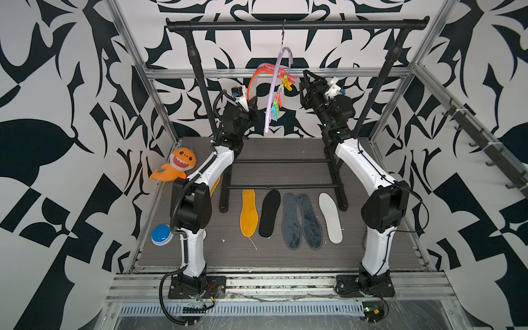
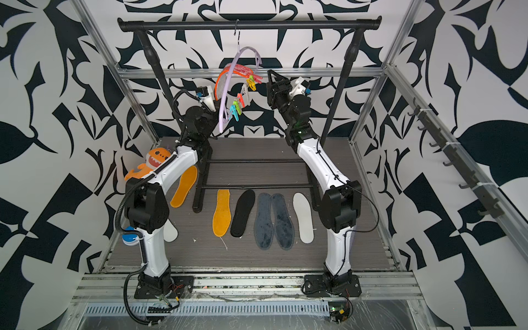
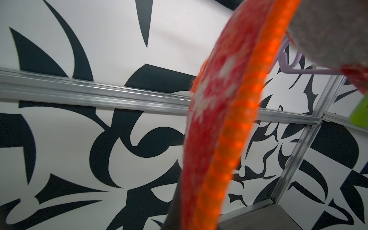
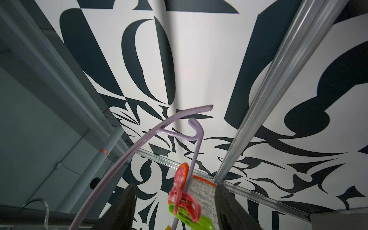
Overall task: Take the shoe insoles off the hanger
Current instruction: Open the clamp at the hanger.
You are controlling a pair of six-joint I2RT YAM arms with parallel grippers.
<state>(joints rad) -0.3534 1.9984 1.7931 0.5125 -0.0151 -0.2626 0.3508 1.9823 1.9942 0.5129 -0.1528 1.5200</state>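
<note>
Right wrist view: the right pincer (image 4: 175, 186) is seen released, its fingers standing on either side of the red peg (image 4: 186, 201) by which the right end of the grey insole with orange rim (image 3: 229, 119) is bitten; this last insole is hung on the hanger (image 4: 159, 130), which is strongly tilted under the black rail (image 1: 297, 25); its left end is grasped by the left pincer (image 1: 253, 103), judged clenched on it. If the insole is pulled while the peg is not pressed open, the hanger could be dragged over and its hook (image 1: 283, 30) lifted off the rail, or the fabric torn; the peg may also be missed if the hanger swings. The other insoles (image 2: 243, 213) are laid on the table (image 1: 271, 148); two at the left are partly covered by the left arm; the left jaws themselves are hidden in every view; whether a right finger touches the insole cannot be told.
</note>
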